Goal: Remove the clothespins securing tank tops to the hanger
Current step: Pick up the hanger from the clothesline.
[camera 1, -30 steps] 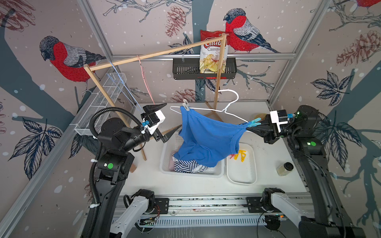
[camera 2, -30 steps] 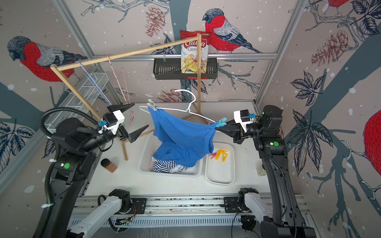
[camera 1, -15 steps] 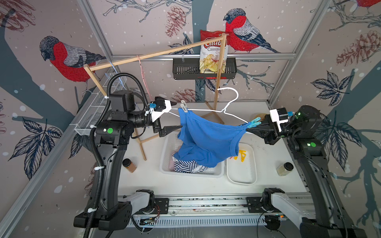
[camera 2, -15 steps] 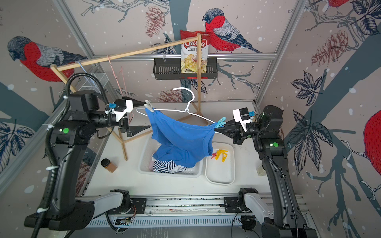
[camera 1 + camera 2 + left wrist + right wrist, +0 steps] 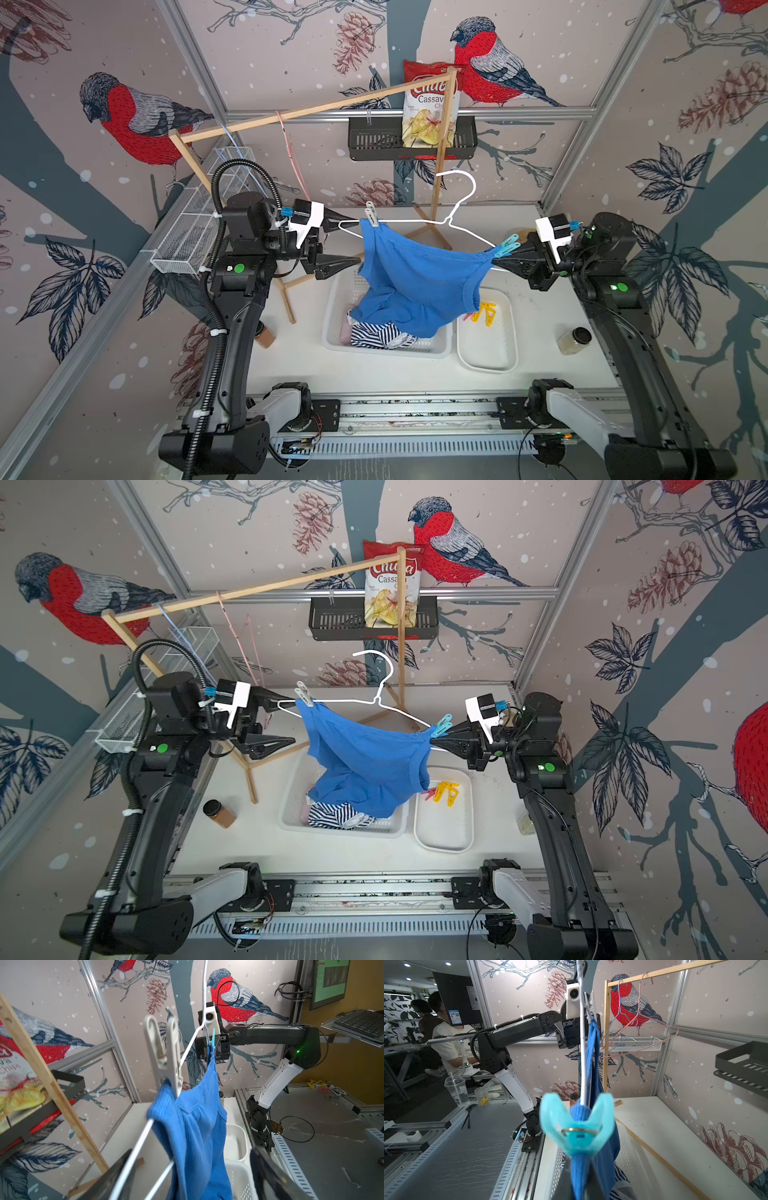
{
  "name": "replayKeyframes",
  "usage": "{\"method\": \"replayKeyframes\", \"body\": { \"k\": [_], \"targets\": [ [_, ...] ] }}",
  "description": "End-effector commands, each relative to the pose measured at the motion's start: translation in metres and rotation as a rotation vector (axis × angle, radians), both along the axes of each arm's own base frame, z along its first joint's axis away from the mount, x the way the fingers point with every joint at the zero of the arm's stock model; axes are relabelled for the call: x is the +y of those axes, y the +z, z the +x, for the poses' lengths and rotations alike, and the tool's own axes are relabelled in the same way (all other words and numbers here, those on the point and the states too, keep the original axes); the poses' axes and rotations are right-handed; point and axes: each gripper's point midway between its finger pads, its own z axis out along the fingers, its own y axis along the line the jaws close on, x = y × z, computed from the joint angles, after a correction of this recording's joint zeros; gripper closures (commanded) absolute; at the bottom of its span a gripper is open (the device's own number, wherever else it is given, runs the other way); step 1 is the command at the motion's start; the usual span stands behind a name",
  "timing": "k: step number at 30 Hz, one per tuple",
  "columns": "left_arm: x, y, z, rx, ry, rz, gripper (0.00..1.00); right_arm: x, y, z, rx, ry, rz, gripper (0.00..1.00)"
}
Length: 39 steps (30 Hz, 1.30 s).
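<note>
Behind the hanger a bag reads "Cassava"; left claw gapes, right claw pinches blue tank top.

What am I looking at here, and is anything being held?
Two robot arms work at a table. Two pictures look down from overhead; the other two come from a camera on each wrist. The right gripper is shut on one end of a white hanger. The left gripper stands open around the other end. A grey clothespin and a teal clothespin pin a blue tank top to it. Below, a basket holds a striped top; a tray holds yellow clothespins.
</note>
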Motion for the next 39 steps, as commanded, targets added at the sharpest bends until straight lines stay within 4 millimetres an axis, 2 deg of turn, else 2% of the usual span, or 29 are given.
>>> {"method": "replayKeyframes", "body": {
  "k": [1,9,15,19,20,21,22,24,27,28,29,33,35,37,39],
  "targets": [
    [0.000,0.008,-0.004,0.004,-0.045,-0.010,0.18,0.004,0.006,-0.012,-0.031,0.090,0.008,1.00],
    [0.001,0.006,-0.003,0.003,-0.002,-0.004,0.18,0.024,0.006,-0.018,-0.027,0.136,0.003,1.00],
    [0.001,-0.006,-0.003,0.047,0.011,0.001,0.29,0.037,0.008,-0.025,-0.027,0.136,-0.012,1.00],
    [0.001,-0.013,-0.007,0.055,0.033,0.007,0.46,0.040,0.008,-0.029,-0.021,0.109,-0.023,0.99],
    [0.001,-0.013,-0.011,0.053,0.028,0.005,0.57,0.040,0.009,-0.029,-0.023,0.107,-0.023,0.96],
    [0.001,-0.014,-0.015,0.049,0.024,0.004,0.67,0.040,0.009,-0.030,-0.023,0.105,-0.023,0.92],
    [0.001,-0.015,-0.019,0.046,0.021,0.003,0.72,0.040,0.010,-0.030,-0.024,0.101,-0.023,0.85],
    [0.001,-0.016,-0.027,0.024,0.037,0.006,0.83,0.040,0.009,-0.028,-0.025,0.084,-0.026,0.78],
    [0.001,-0.016,-0.037,-0.024,0.081,0.013,1.00,0.040,0.009,-0.023,-0.029,0.045,-0.030,0.28],
    [0.002,-0.016,-0.040,-0.036,0.094,0.014,1.00,0.040,0.010,-0.023,-0.032,0.036,-0.028,0.10],
    [0.002,-0.016,-0.041,-0.043,0.107,0.015,1.00,0.041,0.011,-0.023,-0.036,0.032,-0.026,0.01],
    [0.002,-0.014,-0.042,-0.067,0.124,0.007,1.00,0.038,0.017,-0.029,-0.084,-0.011,-0.010,0.00],
    [0.002,-0.010,-0.039,-0.057,0.112,0.003,1.00,0.036,0.027,-0.027,-0.092,-0.059,-0.001,0.00],
    [0.002,-0.001,-0.024,-0.005,0.113,0.001,1.00,0.032,0.047,-0.015,-0.070,-0.151,0.015,0.00],
    [0.002,0.009,-0.004,0.101,0.109,0.000,1.00,0.025,0.068,-0.003,-0.022,-0.170,0.032,0.00]
  ]
}}
